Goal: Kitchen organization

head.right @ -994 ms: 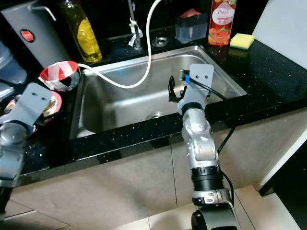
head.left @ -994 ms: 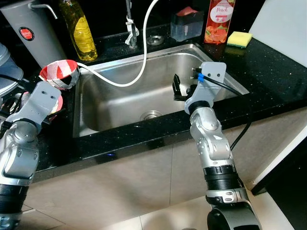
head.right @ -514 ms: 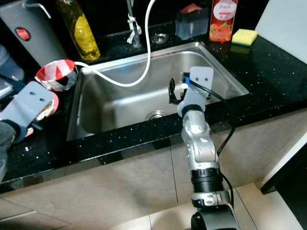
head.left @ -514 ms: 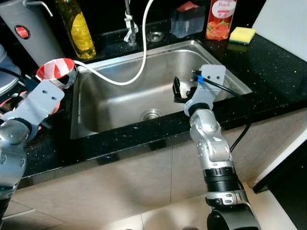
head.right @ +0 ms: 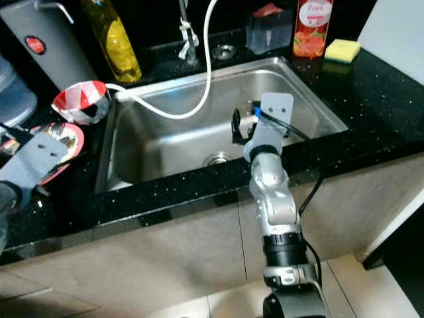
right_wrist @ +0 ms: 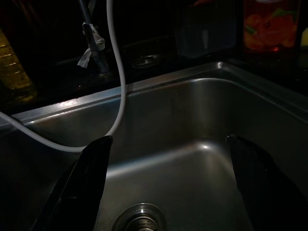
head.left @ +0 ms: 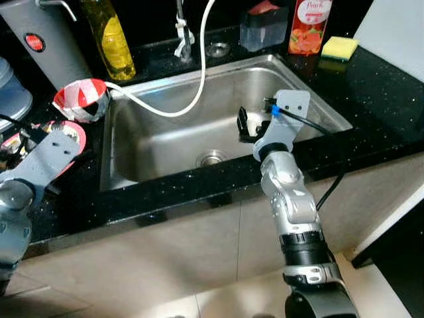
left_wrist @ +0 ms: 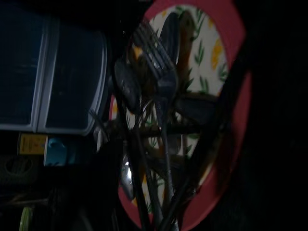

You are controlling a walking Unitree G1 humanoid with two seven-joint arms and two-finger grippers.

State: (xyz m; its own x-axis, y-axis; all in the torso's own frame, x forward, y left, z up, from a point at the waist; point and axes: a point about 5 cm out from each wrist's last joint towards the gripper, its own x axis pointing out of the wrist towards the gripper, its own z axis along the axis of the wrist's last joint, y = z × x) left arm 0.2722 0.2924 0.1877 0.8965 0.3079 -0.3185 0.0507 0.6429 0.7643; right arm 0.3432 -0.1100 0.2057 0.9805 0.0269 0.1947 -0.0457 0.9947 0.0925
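The right gripper (right_wrist: 166, 187) hangs over the steel sink (head.left: 165, 142), above the basin near the front edge, with its two black fingers (right_wrist: 82, 183) spread wide apart and nothing between them. Below it in the right wrist view lies the round drain (right_wrist: 139, 224). A white hose (head.left: 199, 79) curves from the tap area down along the sink's back left rim. The sink is set in a black speckled desk (head.left: 371, 93).

The left arm reaches over the desk to the left of the sink, above a red-rimmed plate (left_wrist: 231, 72) with a leaf pattern. On the plate lies a heap of cutlery (left_wrist: 159, 144), with a fork (left_wrist: 161, 77) and a spoon (left_wrist: 126, 84) on top. Whether the left gripper is open or closed I cannot tell, as the left wrist view is too dark. Just beyond the plate, at the sink's left corner, stands a red and white bowl (head.left: 81, 99).

Along the back of the desk stand a yellow bottle (head.left: 111, 40), a clear soap holder (head.left: 264, 28), a red peach bottle (head.left: 306, 26) and a yellow sponge (head.left: 339, 48).
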